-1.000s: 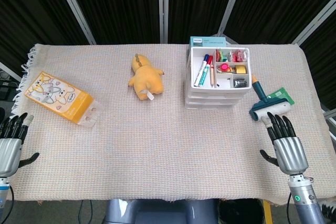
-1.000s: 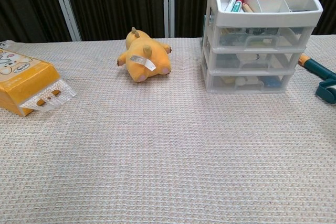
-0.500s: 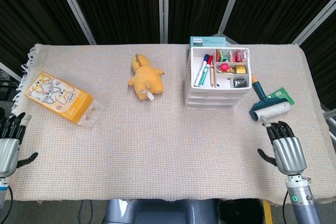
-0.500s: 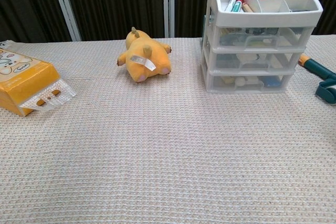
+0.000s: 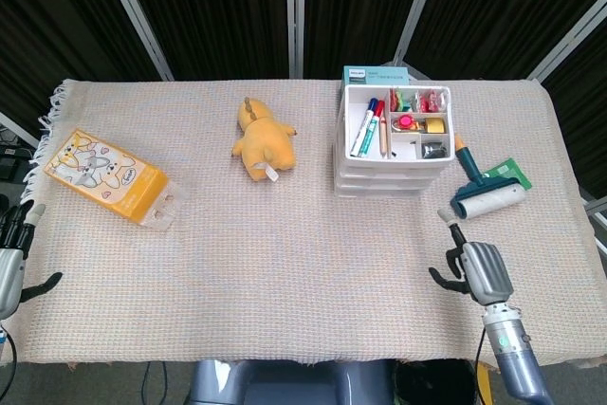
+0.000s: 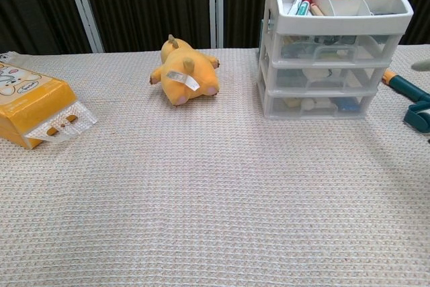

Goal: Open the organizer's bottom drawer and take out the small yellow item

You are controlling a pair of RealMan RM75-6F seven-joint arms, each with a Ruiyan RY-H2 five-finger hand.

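My right hand (image 5: 474, 267) hangs over the near right part of the worktop (image 5: 285, 234), turned on its side, holding nothing; one finger points toward the far side and the thumb sticks out to the left. It is near the drawer organizer (image 5: 391, 144) but not touching it. My left hand (image 5: 11, 251) shows only at the near left edge, fingers apart and empty. The organizer stands on the far right of the cloth, all three clear drawers pushed in. The bottom drawer (image 6: 314, 105) is closed; through its front I see pale and blue shapes, but cannot tell which is the small yellow item. Markers lie in the top tray (image 5: 398, 120). A lint roller (image 5: 484, 187) lies just right of the organizer. A yellow plush toy (image 5: 263, 142) lies left of it, and a yellow box (image 5: 106, 175) at the far left.
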